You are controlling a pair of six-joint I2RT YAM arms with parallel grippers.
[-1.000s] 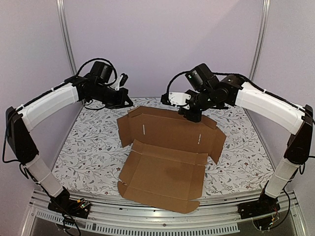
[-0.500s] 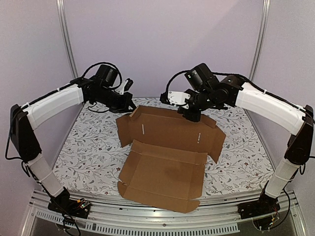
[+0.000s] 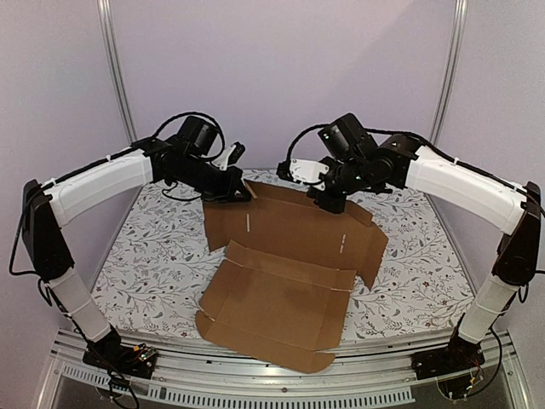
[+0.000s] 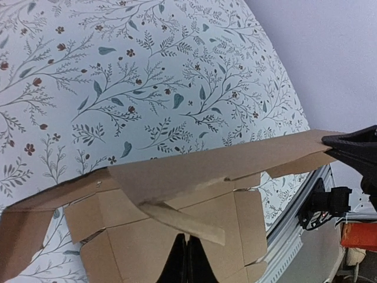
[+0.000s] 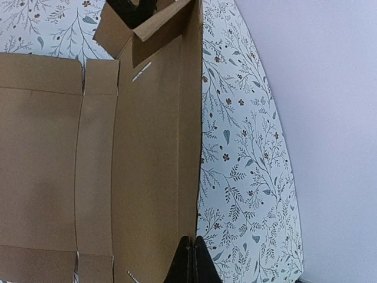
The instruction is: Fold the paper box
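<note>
L arm [image 3: 98, 183] has swung in since prev. frame. Left claw [image 3: 239, 184], pressed together, is now at the far-left corner flap of the plain brown corrugated cardboard paper box [image 3: 281, 294], and the sheet has shifted slightly. The box spreads out nearside of both claws, back panel raised. Right claw [image 3: 329, 201], also pressed together, is at that panel's top edge; pinching or just touching, can't tell. Prob. setting up the back-wall fold. Pale lilac walls [image 3: 281, 68] behind the claws, floral-print worktop [image 3: 149, 256] beneath.
</note>
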